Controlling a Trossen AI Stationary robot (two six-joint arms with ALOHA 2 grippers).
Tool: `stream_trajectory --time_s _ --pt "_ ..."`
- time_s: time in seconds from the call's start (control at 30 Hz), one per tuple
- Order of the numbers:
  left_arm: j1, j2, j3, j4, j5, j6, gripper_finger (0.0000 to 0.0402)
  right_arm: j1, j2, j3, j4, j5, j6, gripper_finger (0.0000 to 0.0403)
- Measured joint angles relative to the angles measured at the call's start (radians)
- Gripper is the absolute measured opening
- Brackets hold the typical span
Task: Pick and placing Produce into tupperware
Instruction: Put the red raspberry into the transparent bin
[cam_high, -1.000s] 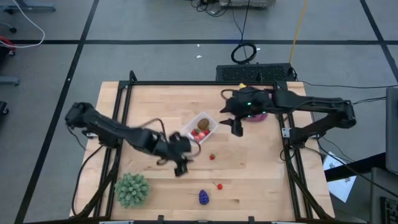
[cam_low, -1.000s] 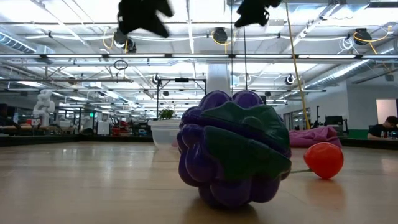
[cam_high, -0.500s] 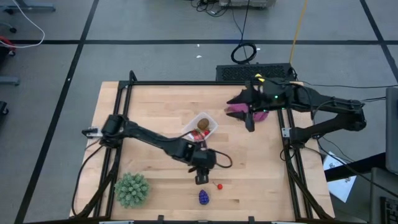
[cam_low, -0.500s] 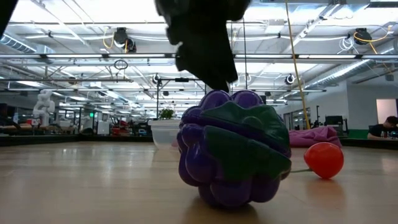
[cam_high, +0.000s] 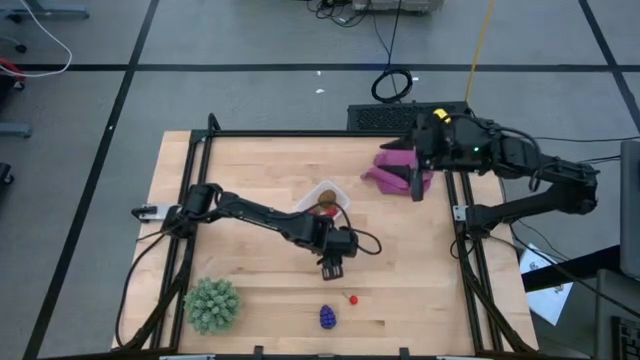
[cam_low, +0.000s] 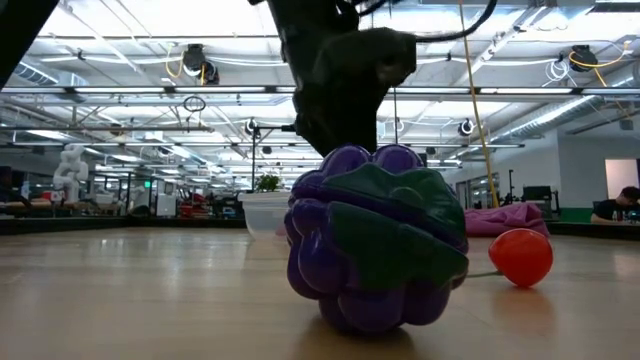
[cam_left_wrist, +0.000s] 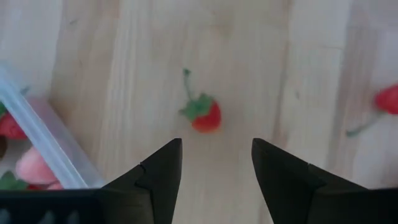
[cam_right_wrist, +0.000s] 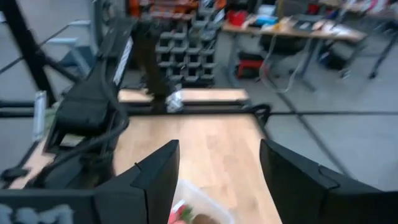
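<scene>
My left hand (cam_left_wrist: 214, 165) hangs open over a tiny red strawberry (cam_left_wrist: 206, 116), beside the clear square tub (cam_high: 322, 200) holding fruit half hidden by the arm. My right hand (cam_high: 417, 187), open, waits over the purple cloth (cam_high: 392, 168). The purple grape bunch (cam_low: 375, 240) lies on the bench (cam_high: 240, 160).

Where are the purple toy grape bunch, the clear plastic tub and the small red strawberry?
Purple toy grape bunch (cam_low: 375, 240): low view, its green leaf.
Clear plastic tub (cam_high: 338, 191): high view, its far rim.
Small red strawberry (cam_left_wrist: 206, 116): left wrist view, its red body.
</scene>
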Motion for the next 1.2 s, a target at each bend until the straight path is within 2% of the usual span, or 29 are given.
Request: stream_trajectory --time_s 0.57,1.2 --pt "0.019 0.068 -0.002 0.061 0.052 0.005 0.0198 -0.029 -0.024 0.0 0.012 0.008 -0.028 0.0215" --pt "0.033 0.083 -0.001 0.097 0.024 0.029 0.0198 -0.028 -0.024 0.0 0.011 0.004 -0.025 0.0215"
